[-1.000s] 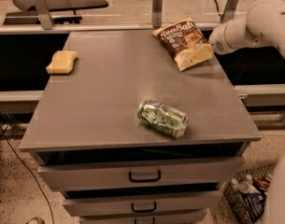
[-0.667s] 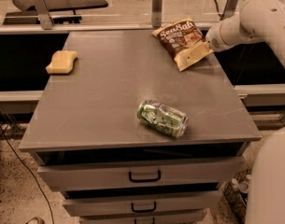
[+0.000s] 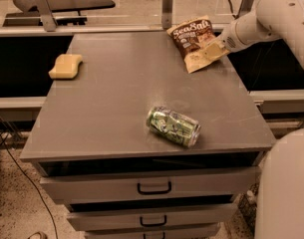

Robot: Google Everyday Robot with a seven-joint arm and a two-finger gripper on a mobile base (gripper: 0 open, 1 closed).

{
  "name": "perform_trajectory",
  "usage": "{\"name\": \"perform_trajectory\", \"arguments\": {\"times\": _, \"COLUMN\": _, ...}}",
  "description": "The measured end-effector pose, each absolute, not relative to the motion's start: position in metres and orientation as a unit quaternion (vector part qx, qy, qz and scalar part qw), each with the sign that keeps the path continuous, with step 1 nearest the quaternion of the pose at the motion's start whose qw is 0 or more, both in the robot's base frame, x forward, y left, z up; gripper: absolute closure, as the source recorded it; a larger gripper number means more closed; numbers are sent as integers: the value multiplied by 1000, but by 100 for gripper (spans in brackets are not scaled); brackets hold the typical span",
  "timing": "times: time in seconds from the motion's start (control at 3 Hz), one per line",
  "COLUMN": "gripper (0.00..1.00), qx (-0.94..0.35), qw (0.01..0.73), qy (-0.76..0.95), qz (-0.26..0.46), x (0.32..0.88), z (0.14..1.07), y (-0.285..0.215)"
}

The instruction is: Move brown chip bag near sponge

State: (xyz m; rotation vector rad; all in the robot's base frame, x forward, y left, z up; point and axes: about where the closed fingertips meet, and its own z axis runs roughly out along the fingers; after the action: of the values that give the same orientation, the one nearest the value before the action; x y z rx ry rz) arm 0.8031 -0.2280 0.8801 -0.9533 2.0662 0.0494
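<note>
At the far right corner of a grey desk (image 3: 116, 98), a white robot arm (image 3: 271, 19) reaches in from the right and sets its pincer (image 3: 217, 48) against the tan lower edge of a brown chip bag (image 3: 194, 41). The pincer touches the bag's right side, but whether it is open, closed or already holding the bag cannot be told from this angle.

The bag lies crinkled, its dark top with white script pointing toward the desk's back edge and its pale lower half angled toward the right edge. A pale yellow sponge (image 3: 66, 66) sits on the opposite side, close to the left edge and well apart from the bag, with the width of the desk between them.

A crushed green can (image 3: 173, 126) lies on its side near the front edge, right of centre, apart from both the bag and the sponge.

Below the top, the desk's front shows stacked drawers, each with a dark handle (image 3: 154, 187). A broad white part of the robot's body (image 3: 286, 193) fills the lower right corner, in front of the desk's right side. A thin dark cable (image 3: 22, 173) trails across the speckled floor at the left.
</note>
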Motion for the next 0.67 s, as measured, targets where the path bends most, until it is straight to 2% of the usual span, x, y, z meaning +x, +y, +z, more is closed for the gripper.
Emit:
{"name": "perform_trajectory", "arguments": {"times": 0.33, "gripper": 83, "qx": -396, "qw": 437, "qy": 808, "qz": 13, "x": 793, "z": 907, "y": -225}}
{"name": "perform_trajectory", "arguments": {"times": 0.67, "gripper": 100, "qx": -421, "qw": 469, "qy": 776, "qz": -6, "x": 776, "z": 950, "y": -215}}
